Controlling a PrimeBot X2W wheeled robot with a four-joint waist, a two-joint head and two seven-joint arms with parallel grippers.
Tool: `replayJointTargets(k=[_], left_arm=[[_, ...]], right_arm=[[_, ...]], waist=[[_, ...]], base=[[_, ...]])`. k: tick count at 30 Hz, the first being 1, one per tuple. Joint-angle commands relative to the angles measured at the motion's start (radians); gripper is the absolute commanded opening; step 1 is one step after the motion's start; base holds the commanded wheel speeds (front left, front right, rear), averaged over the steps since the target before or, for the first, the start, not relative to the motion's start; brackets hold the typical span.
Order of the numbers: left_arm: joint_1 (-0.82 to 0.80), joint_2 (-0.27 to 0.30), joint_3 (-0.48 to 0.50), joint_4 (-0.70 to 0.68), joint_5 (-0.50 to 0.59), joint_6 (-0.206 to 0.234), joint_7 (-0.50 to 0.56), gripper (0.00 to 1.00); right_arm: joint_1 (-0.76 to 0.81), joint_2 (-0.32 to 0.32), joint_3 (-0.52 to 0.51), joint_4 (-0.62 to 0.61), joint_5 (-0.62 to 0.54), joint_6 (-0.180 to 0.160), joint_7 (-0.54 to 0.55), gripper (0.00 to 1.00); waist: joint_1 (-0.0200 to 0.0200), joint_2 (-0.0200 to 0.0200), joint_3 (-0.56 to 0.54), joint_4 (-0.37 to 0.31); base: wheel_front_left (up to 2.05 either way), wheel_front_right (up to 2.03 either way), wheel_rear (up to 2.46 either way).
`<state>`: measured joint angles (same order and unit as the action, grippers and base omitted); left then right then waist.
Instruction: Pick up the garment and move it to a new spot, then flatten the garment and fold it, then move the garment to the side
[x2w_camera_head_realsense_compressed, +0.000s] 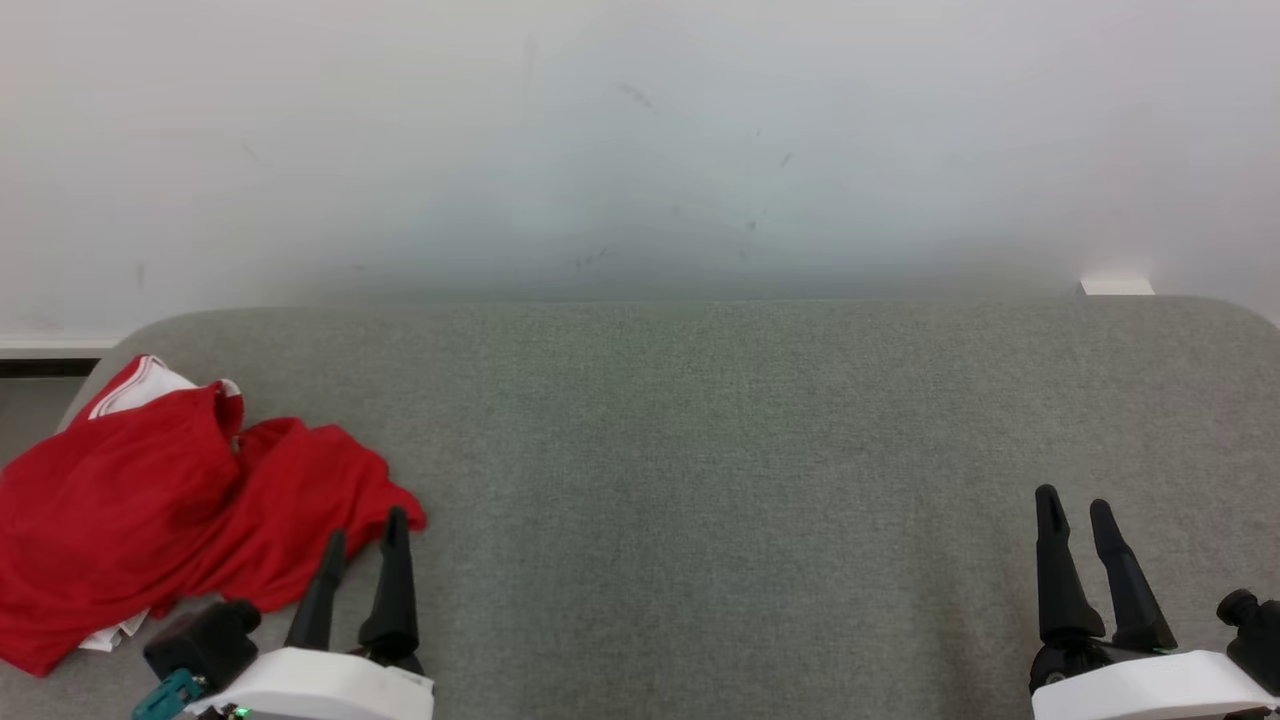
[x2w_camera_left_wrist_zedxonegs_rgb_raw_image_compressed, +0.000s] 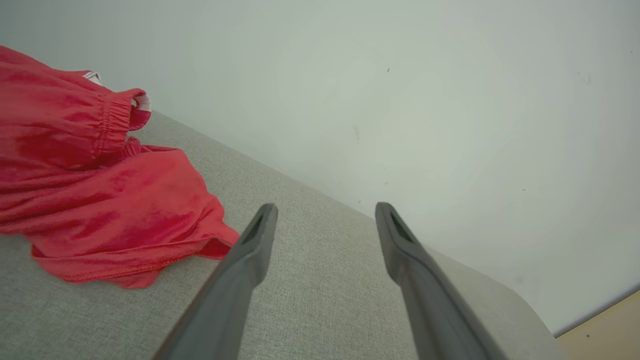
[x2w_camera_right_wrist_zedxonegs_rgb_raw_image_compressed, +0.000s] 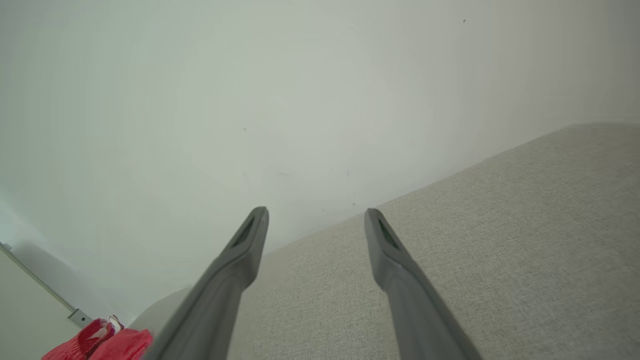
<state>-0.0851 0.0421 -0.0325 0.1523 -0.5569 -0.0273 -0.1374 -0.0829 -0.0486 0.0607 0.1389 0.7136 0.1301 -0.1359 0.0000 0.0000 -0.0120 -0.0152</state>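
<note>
A crumpled red garment (x2w_camera_head_realsense_compressed: 150, 500) with white trim lies bunched at the left end of the grey fabric surface (x2w_camera_head_realsense_compressed: 720, 450). It shows as a red heap (x2w_camera_left_wrist_zedxonegs_rgb_raw_image_compressed: 95, 195) in the left wrist view and as a small red patch (x2w_camera_right_wrist_zedxonegs_rgb_raw_image_compressed: 102, 342) at the bottom left of the right wrist view. My left gripper (x2w_camera_head_realsense_compressed: 365, 530) is open just to the right of the garment's near edge, with nothing between its fingers. At the lower right, my right gripper (x2w_camera_head_realsense_compressed: 1075, 505) is open over bare fabric, far from the garment.
A pale wall (x2w_camera_head_realsense_compressed: 640, 150) rises directly behind the surface's far edge. A small white block (x2w_camera_head_realsense_compressed: 1117, 287) sits at the far right edge. The surface's left corner rounds off near the garment, with a dark skirting strip (x2w_camera_head_realsense_compressed: 40, 366) beyond it.
</note>
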Motion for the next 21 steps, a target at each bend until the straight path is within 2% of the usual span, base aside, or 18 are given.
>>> replayJointTargets(k=[1,21], left_arm=[[-0.005,0.008,-0.003,-0.004,0.04,0.005,-0.01,1.0],[0.007,0.009,-0.032,0.022,0.223,0.027,-0.06,1.0]], right_arm=[[-0.003,-0.002,0.009,0.0,-0.044,0.001,-0.011,1.0],[-0.008,-0.002,0.038,0.034,-0.232,0.001,-0.061,1.0]], waist=[[0.0,0.0,-0.002,-0.001],[0.0,0.0,-0.01,-0.011]], base=[[0.0,0.0,0.0],[0.0,0.0,0.0]])
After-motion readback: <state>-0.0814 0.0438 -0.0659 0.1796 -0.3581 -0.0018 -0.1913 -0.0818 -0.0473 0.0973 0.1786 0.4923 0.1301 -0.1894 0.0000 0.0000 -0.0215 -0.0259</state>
